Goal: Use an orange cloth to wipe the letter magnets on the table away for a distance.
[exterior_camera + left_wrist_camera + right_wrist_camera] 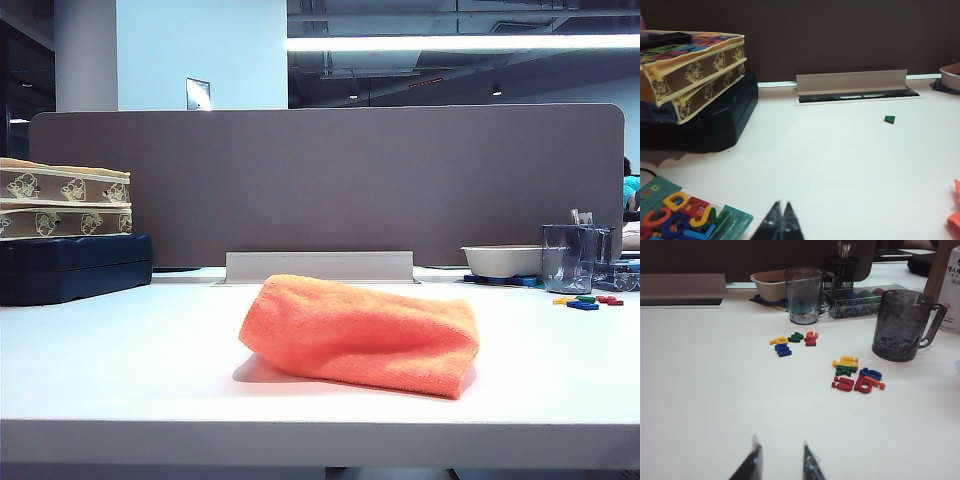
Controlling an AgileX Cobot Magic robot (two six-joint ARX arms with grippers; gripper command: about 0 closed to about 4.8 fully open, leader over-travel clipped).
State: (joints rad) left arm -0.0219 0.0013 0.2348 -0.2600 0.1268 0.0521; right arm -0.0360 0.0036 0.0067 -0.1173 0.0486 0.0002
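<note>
The orange cloth (362,334) lies folded and rumpled in the middle of the white table (120,350); its edge (955,220) also shows in the left wrist view. Two small groups of letter magnets (792,341) (856,374) lie on the table (700,390) ahead of my right gripper (780,445), which is open with nothing between its fingers. In the exterior view the magnets (586,299) sit at the far right. My left gripper (781,206) is shut and empty, hovering over bare table (840,165). Neither gripper shows in the exterior view.
Two clear mugs (803,295) (902,325), a bowl (767,284), a pen holder and a clear box stand behind the magnets. Stacked boxes (690,75) sit at the table's left, a pack of letters (685,217) beside my left gripper. A green piece (889,119) lies alone. A brown divider (330,180) closes the back.
</note>
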